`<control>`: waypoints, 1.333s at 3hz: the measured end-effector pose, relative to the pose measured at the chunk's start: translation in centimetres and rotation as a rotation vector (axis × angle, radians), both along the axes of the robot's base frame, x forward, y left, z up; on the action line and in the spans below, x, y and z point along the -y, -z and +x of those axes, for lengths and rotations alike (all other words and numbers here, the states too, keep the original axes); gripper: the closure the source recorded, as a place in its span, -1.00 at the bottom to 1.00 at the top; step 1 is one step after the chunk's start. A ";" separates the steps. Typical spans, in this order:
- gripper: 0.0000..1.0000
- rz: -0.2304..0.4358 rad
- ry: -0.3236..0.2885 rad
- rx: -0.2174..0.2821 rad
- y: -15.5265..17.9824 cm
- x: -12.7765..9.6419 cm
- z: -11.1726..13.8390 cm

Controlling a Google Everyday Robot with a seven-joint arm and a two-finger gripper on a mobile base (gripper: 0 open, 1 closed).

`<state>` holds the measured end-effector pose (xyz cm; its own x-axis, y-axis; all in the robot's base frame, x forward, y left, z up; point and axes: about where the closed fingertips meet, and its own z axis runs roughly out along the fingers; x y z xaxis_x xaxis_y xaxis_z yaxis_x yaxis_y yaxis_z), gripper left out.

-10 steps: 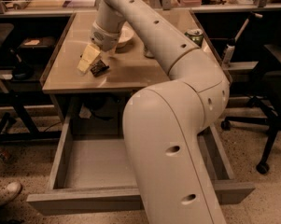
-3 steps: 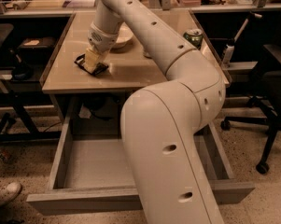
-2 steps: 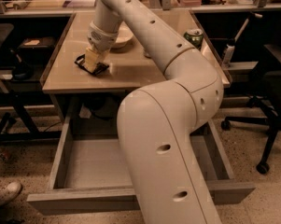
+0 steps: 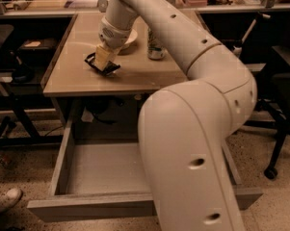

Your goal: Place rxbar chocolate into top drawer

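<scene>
The rxbar chocolate (image 4: 92,61) is a black-wrapped bar on the tan tabletop (image 4: 135,71), near its left front. My gripper (image 4: 104,60) reaches down onto it from above, shut on the bar, with the black ends showing on both sides of the pale fingers (image 4: 105,56). The bar is at the table surface, slightly tilted. The top drawer (image 4: 96,208) is pulled open below the table, and the part of its pale floor that shows is bare. My large white arm covers the drawer's right part.
A white bowl (image 4: 131,35) and a can (image 4: 155,44) stand on the table just behind and right of the gripper. A black chair (image 4: 279,81) is at the right and dark table frames (image 4: 9,105) at the left. A shoe (image 4: 5,198) shows at the bottom left.
The gripper was already down at the bar and has now shut on it. The arm's elbow has shifted, so the can behind it now shows.
</scene>
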<state>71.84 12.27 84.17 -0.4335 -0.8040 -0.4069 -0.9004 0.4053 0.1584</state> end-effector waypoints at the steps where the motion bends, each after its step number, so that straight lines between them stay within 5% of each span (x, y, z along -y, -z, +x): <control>1: 1.00 0.000 0.072 0.025 -0.3 5.2 -5.7; 2: 1.00 -0.037 0.056 -0.022 2.4 5.4 -7.1; 4: 1.00 -0.046 0.082 -0.042 1.6 6.7 -9.2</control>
